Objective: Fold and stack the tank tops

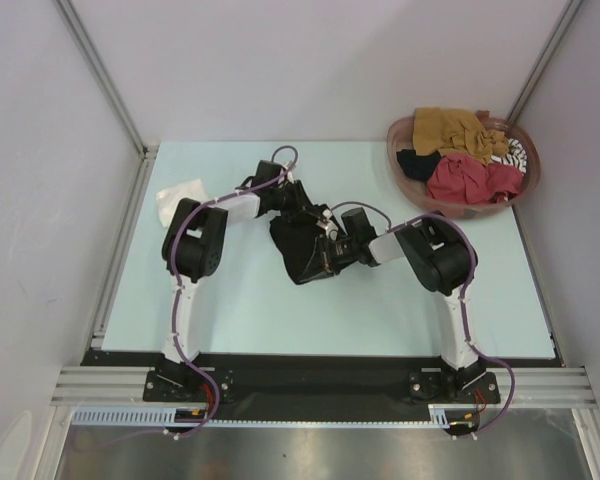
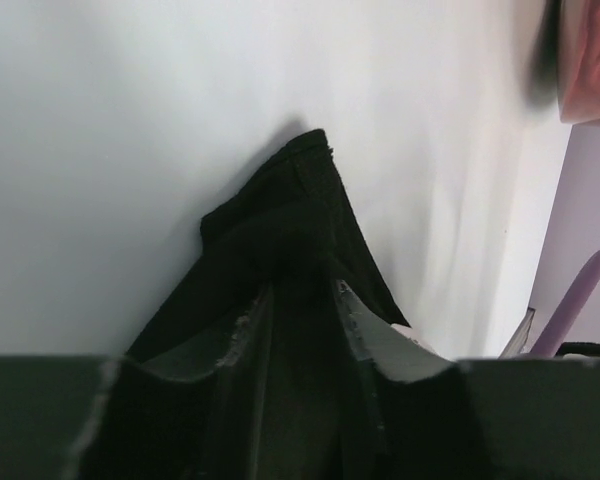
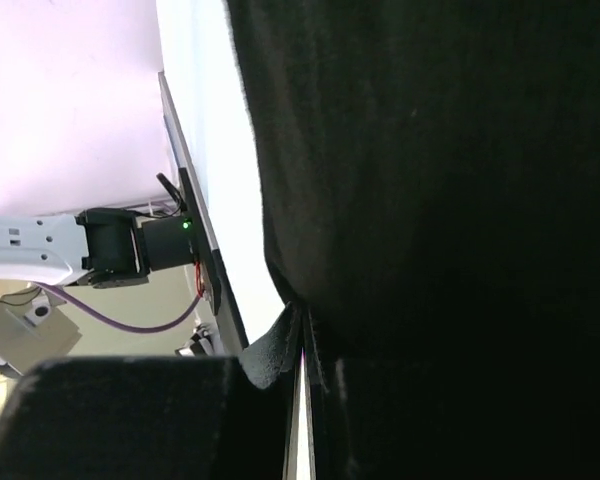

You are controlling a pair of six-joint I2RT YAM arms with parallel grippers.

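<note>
Top external view shows two arms of mine and six pieces of cloth that I can count. One black tank top [image 1: 298,250] lies mostly flat at the middle of the table [image 1: 230,300], between my two grippers. One white tank top [image 1: 180,197] lies folded in a small rectangle near the table's far left edge, well apart from the black one. The round reddish-brown basket [image 1: 400,135] at the far right corner holds four more: one mustard-brown top [image 1: 448,128], one red top [image 1: 470,180], one striped top [image 1: 515,152], and one dark piece [image 1: 417,163] tucked under the mustard one.

My left gripper [image 1: 302,210] sits at the black tank top's far edge. In the left wrist view my left gripper [image 2: 298,310] has its jaws partly apart with a bunched ridge of the black cloth [image 2: 290,210] clamped between them. My right gripper [image 1: 325,250] is at the same garment's right side. In the right wrist view my right gripper [image 3: 304,345] has its jaws all but closed, pinching a thin fold of the black cloth [image 3: 430,150], which fills most of that view.

From above, my own wrists cover much of the black tank top, so I cannot make out its shape or straps. The dark piece in the basket is mostly buried. A pink blur in the upper right corner of the left wrist view is cut off and too soft to name.
</note>
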